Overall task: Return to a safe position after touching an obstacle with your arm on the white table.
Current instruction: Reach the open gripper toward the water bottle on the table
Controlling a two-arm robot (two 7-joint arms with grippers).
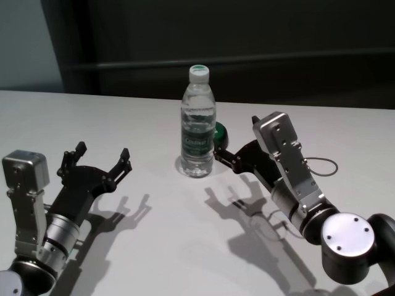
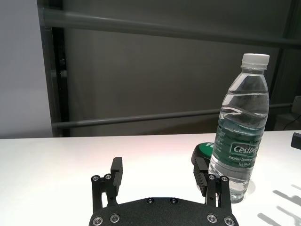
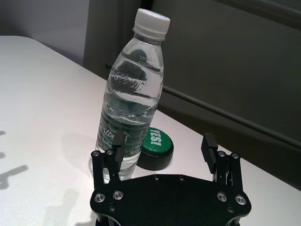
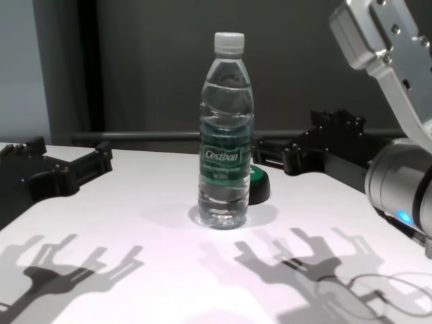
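The tall clear water bottle (image 1: pixel 197 123) with a white cap and green label stands upright in the middle of the white table (image 1: pixel 160 246). My right gripper (image 1: pixel 236 137) is open just right of the bottle, with one fingertip (image 1: pixel 217 154) close to its side; I cannot tell if they touch. In the right wrist view the bottle (image 3: pixel 134 103) rises just beyond the open gripper (image 3: pixel 162 147). My left gripper (image 1: pixel 102 157) is open and empty, well left of the bottle. The left wrist view shows the bottle (image 2: pixel 242 127) beyond that gripper (image 2: pixel 159 169).
A small low black-and-green round button (image 1: pixel 220 134) sits right behind the bottle, between it and the right gripper; it also shows in the chest view (image 4: pixel 258 185). A thin cable (image 1: pixel 321 165) loops from the right arm. A dark wall runs behind the table's far edge.
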